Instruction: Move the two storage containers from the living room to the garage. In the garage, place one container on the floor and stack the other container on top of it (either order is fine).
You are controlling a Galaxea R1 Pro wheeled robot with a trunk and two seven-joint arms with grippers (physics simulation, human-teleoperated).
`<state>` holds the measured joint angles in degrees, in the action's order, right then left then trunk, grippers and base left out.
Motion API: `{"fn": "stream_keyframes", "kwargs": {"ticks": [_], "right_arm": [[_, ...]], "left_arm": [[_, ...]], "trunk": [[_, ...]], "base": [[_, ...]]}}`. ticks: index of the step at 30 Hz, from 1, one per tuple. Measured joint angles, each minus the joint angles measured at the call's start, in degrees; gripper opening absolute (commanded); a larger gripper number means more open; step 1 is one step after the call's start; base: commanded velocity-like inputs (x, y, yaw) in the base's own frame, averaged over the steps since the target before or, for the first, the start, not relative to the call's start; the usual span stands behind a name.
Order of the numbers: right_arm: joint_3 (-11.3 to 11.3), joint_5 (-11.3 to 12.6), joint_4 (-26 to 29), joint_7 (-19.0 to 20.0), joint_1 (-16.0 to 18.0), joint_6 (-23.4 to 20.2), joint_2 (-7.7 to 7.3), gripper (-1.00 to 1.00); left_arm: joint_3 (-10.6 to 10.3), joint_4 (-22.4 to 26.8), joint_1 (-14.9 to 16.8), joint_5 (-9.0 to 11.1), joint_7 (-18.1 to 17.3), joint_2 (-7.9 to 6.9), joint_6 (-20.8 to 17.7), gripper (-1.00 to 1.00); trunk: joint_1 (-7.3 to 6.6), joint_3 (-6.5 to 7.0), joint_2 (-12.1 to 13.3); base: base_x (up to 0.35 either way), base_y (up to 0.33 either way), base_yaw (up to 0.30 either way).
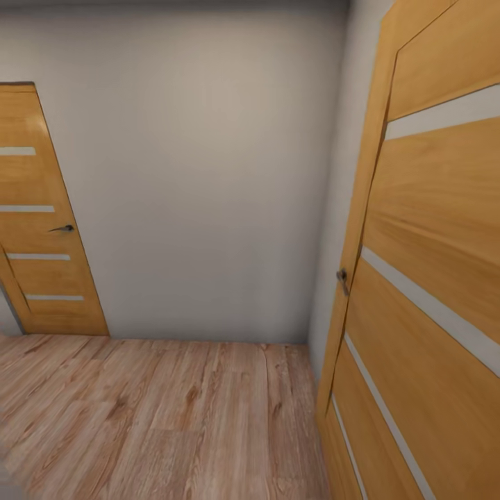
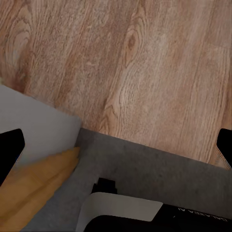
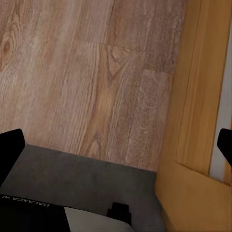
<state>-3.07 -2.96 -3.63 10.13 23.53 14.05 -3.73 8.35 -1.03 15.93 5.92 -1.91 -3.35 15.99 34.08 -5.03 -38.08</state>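
Note:
The two storage containers are out of view. My left gripper [image 2: 117,149] hangs open over light wood plank flooring [image 2: 145,63], its black fingertips [image 2: 9,151] wide apart with nothing between them. My right gripper [image 3: 117,149] is likewise open and empty, its fingertips [image 3: 10,151] spread over the same kind of planks [image 3: 87,72]. Under both grippers lies a strip of grey floor.
I face a plain white wall [image 1: 208,173] in a narrow passage with a wood plank floor [image 1: 160,417]. An orange wooden door [image 1: 430,278] with a metal handle [image 1: 342,281] stands close on the right, its frame [image 3: 203,96] beside my right gripper. Another such door [image 1: 42,222] is at far left.

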Motion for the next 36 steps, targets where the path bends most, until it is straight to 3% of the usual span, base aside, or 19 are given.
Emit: {"fn": "stream_keyframes", "kwargs": {"ticks": [7, 30, 36], "right_arm": [[0.0, 0.0, 0.0, 0.0, 0.0, 0.0, -0.02, 1.0], [0.0, 0.0, 0.0, 0.0, 0.0, 0.09, -0.02, 1.0], [0.0, 0.0, 0.0, 0.0, 0.0, 0.03, -0.02, 1.0]], "left_arm": [[0.0, 0.0, 0.0, 0.0, 0.0, 0.01, -0.02, 1.0], [0.0, 0.0, 0.0, 0.0, 0.0, 0.01, 0.07, 1.0], [0.0, 0.0, 0.0, 0.0, 0.0, 0.01, -0.08, 1.0]], "trunk": [[0.0, 0.0, 0.0], [0.03, 0.0, 0.01], [0.0, 0.0, 0.0]], "base": [[0.294, 0.0, 0.0], [0.017, 0.0, 0.0], [0.231, 0.0, 0.0]]}}
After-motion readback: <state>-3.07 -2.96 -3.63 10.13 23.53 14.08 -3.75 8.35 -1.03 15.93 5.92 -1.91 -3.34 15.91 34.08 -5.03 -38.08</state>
